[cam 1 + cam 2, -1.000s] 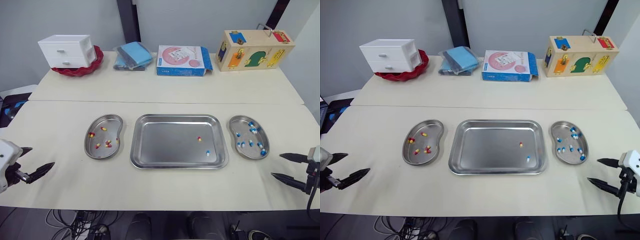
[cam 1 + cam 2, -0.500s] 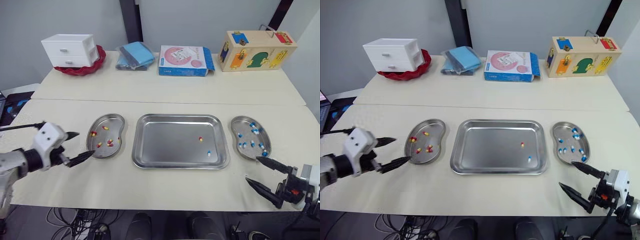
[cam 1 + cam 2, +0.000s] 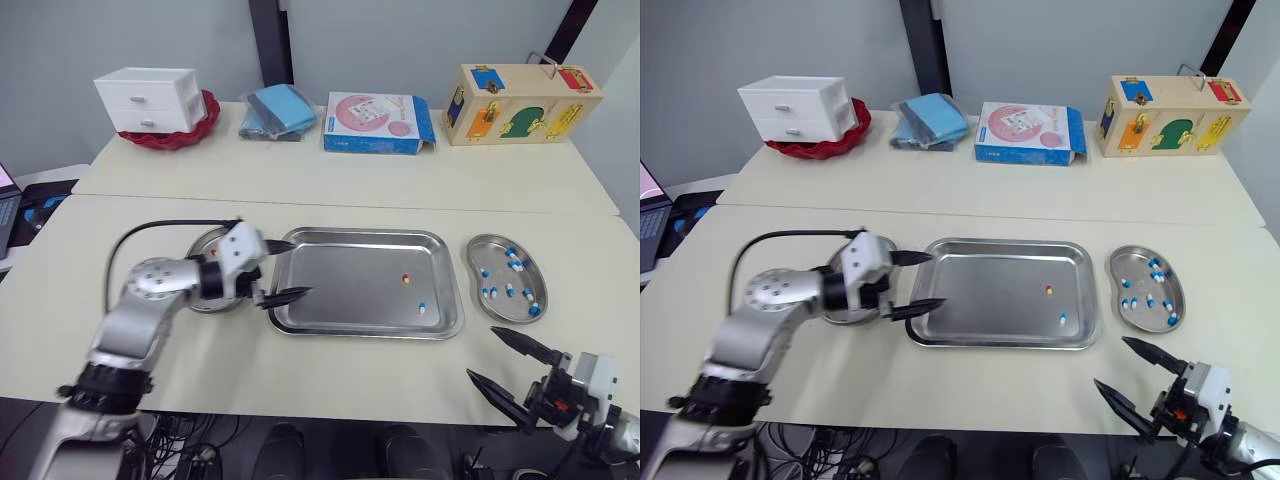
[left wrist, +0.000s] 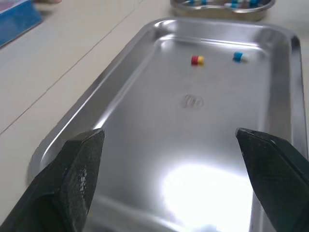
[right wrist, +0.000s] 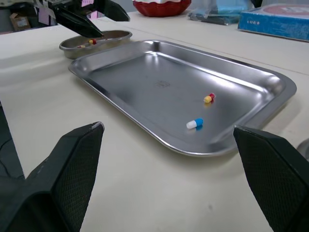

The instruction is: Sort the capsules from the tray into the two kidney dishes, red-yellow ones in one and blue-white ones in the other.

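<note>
A steel tray (image 3: 340,285) lies mid-table with one red-yellow capsule (image 3: 406,279) and one blue-white capsule (image 3: 422,307) near its right end. My left gripper (image 3: 297,267) hangs open over the tray's left edge, fingers pointing toward the capsules (image 4: 197,60), well short of them. My arm covers much of the left kidney dish (image 5: 96,41), which holds red-yellow capsules. The right kidney dish (image 3: 507,290) holds several blue-white capsules. My right gripper (image 3: 483,353) stands open near the table's front edge, in front of that dish, holding nothing.
Along the back stand a white drawer unit (image 3: 150,98) in a red bowl (image 3: 175,135), blue packets (image 3: 278,108), a blue-and-pink box (image 3: 378,122) and a wooden latch box (image 3: 520,90). A seam (image 3: 400,210) joins the two tables.
My left gripper has swung right from beside the left dish to over the tray's left edge, still open. The right gripper has moved in from the right edge, toward the left and front. The camera has shifted.
</note>
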Action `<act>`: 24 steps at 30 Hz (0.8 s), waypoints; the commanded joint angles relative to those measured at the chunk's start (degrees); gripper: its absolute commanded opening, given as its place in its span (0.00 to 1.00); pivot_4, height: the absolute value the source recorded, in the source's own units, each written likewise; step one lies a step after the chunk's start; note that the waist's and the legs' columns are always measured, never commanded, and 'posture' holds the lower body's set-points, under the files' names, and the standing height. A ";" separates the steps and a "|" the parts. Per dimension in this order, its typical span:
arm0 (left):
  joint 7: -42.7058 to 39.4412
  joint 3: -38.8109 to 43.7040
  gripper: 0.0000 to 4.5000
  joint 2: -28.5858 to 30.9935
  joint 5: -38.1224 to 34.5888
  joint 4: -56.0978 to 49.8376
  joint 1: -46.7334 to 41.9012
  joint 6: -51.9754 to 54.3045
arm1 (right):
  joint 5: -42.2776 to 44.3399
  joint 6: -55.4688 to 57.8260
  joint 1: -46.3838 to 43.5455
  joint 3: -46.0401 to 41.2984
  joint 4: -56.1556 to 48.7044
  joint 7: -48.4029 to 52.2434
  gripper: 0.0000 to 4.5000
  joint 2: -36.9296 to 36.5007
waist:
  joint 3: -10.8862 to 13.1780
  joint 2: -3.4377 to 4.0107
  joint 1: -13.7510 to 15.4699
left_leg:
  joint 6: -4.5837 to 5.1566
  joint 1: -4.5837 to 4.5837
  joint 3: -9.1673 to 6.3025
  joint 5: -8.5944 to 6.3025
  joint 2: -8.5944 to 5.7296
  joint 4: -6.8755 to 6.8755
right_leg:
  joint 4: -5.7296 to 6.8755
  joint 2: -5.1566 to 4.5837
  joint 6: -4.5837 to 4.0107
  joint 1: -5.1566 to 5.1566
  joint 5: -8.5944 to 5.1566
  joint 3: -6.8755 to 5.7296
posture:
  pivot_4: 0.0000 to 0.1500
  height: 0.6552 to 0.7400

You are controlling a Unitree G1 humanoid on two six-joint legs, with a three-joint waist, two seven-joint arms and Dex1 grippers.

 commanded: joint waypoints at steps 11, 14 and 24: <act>-2.54 -9.32 1.00 -14.92 9.19 22.67 -15.46 -15.98 | -1.91 -5.43 6.00 1.86 -5.66 -7.92 1.00 4.07 | -0.01 0.01 -0.24 | 0.00 0.00 -0.06 0.00 -0.02 0.04 | 0.04 0.02 0.00 0.03 0.00 -0.04 | 1.00 1.00; -3.23 -10.05 1.00 -17.75 10.00 27.21 -17.59 -18.13 | -2.19 -6.13 6.30 2.31 -5.88 -8.93 1.00 4.57 | -0.01 0.01 -0.27 | 0.00 0.00 -0.06 0.00 -0.02 0.04 | 0.03 0.02 0.00 0.03 0.00 -0.03 | 1.00 1.00; -1.81 -12.52 1.00 -26.62 16.08 43.95 -26.07 -23.73 | -3.41 -7.05 6.59 3.96 -7.16 -12.42 1.00 4.91 | -0.01 0.01 -0.23 | 0.01 -0.03 -0.08 0.00 -0.07 0.09 | 0.02 0.01 0.01 0.03 0.00 -0.03 | 1.00 1.00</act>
